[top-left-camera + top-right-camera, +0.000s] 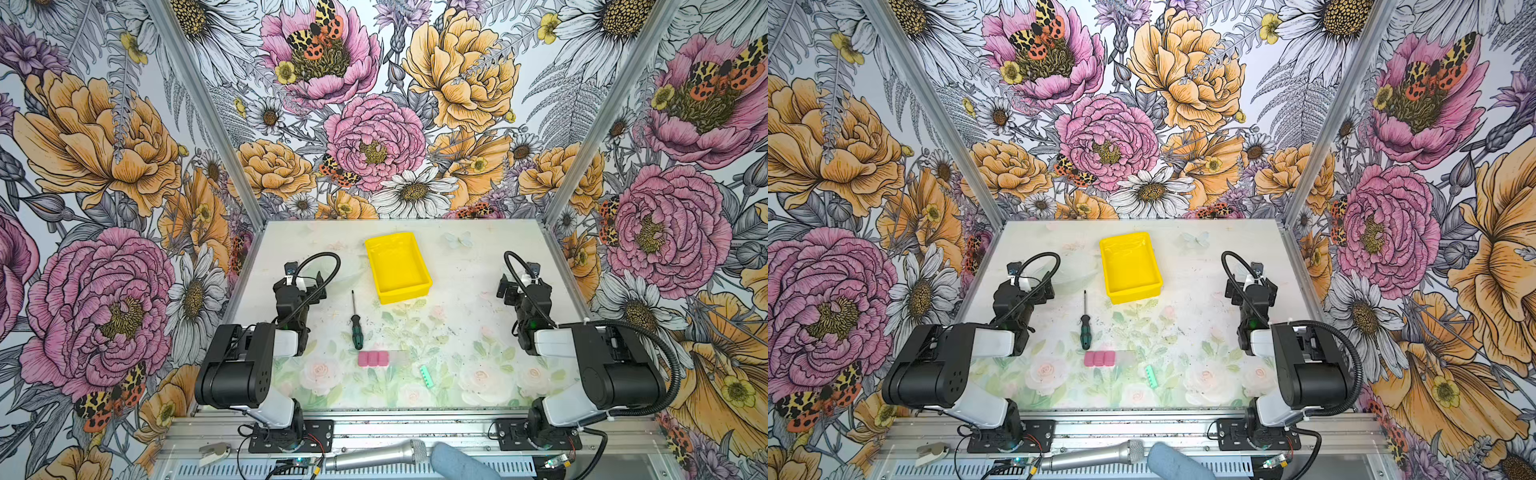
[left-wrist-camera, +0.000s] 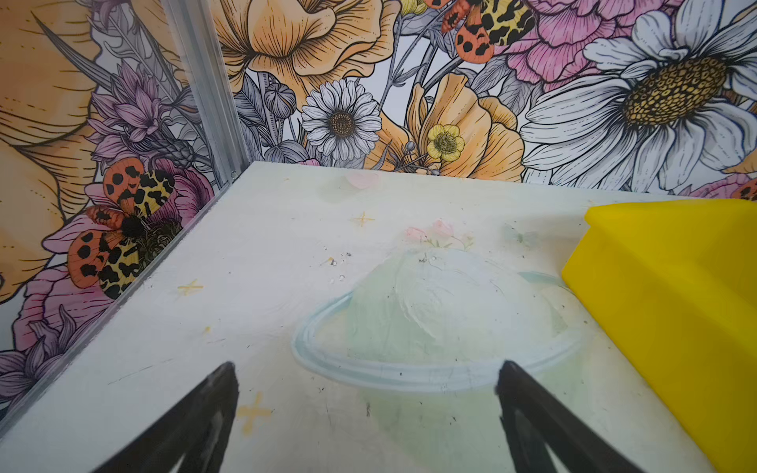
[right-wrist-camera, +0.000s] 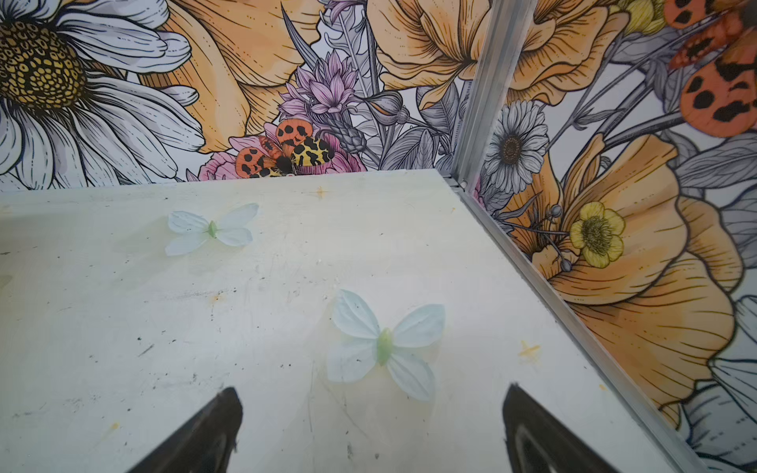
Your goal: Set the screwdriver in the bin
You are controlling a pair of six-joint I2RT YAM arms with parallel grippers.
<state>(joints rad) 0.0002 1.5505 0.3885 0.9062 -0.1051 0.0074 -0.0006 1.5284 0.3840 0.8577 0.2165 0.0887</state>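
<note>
A pale tabletop (image 1: 457,291) printed with faint flowers sits inside a booth of bold floral walls, seen from above with two black-and-white robot arms mounted at its near edge.

The screwdriver (image 1: 356,326) lies flat on the tabletop, left of the middle. Its dark green and black handle points toward the near edge and its thin shaft toward the far edge. Nothing is touching it.

The bin (image 1: 397,270), a bright yellow tray with low walls, stands near the middle of the far edge, turned slightly askew and empty. The screwdriver tip lies near the bin's near left corner but apart from it.

Just beside the handle, toward the near edge, lies a pink-and-clear segmented box (image 1: 378,358). A small mint-green ridged strip (image 1: 427,376) lies to its right, closer to the near edge.

The left end effector (image 2: 368,368) hangs near the left edge, its fingers spread wide apart with only bare tabletop between them; the bin's wall (image 2: 672,295) shows at one side of its wrist view. The right end effector (image 3: 372,391) hangs near the right edge, its fingers likewise wide apart, holding nothing.
</note>
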